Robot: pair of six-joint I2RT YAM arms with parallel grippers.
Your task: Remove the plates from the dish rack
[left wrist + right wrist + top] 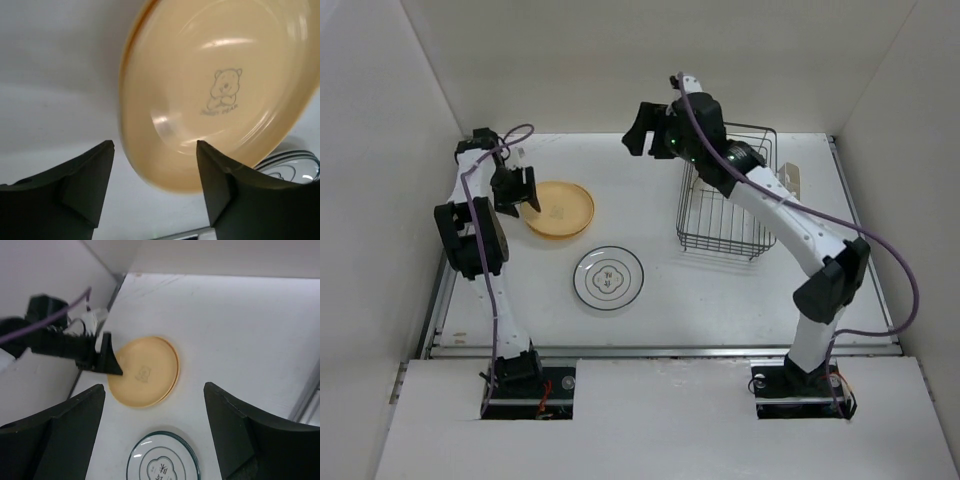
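A white table (700,310) sits boxed in by plain white walls (620,60) (left, back and right), evenly lit.

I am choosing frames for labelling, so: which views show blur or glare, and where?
Top external: sharp, evenly lit, soft shadows only. Left wrist: the yellow-orange plate fills the view, its left rim smeared, white glare patches on its surface, the bear print readable. Right wrist: the left arm at the edge looks soft; the white plate is clear.

Lab test cell: plain white panels (620,60) box the white table (740,300) on three sides, with cabled left arm (470,232) and right arm (790,222) bolted at its near edge.
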